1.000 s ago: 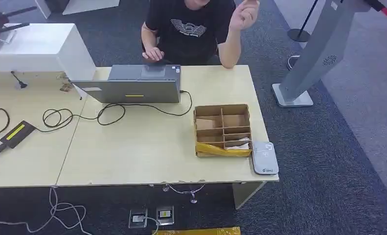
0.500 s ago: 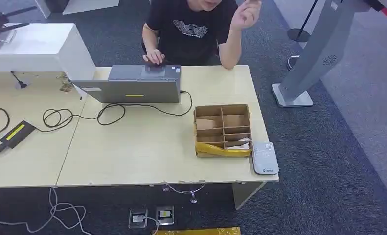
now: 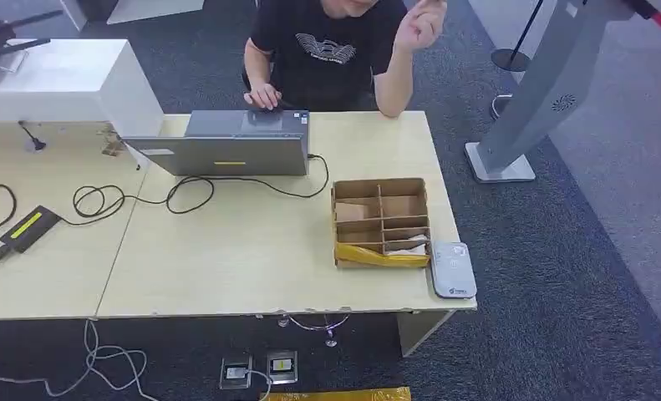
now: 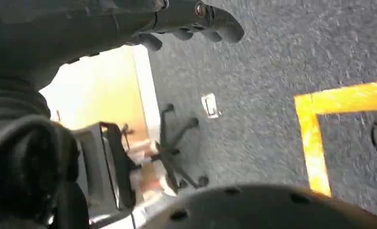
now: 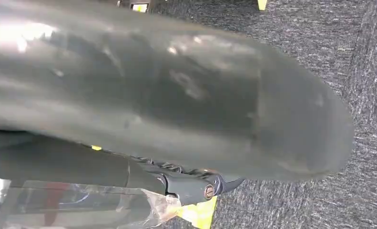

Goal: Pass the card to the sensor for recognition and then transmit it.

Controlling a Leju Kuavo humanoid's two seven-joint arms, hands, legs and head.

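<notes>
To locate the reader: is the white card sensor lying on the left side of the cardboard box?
No, the white card sensor lies on the table against the right side of the cardboard box.

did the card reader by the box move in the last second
No. The white card reader lies at the same spot against the cardboard box, near the table corner.

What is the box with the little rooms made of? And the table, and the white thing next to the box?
The box looks like brown cardboard: matte, with thin dividers and raw edges. The table seems to be pale wood-look board, smooth, though real wood or laminate cannot be told. The white sensor looks like plastic: rounded corners and a slight shine.
</notes>
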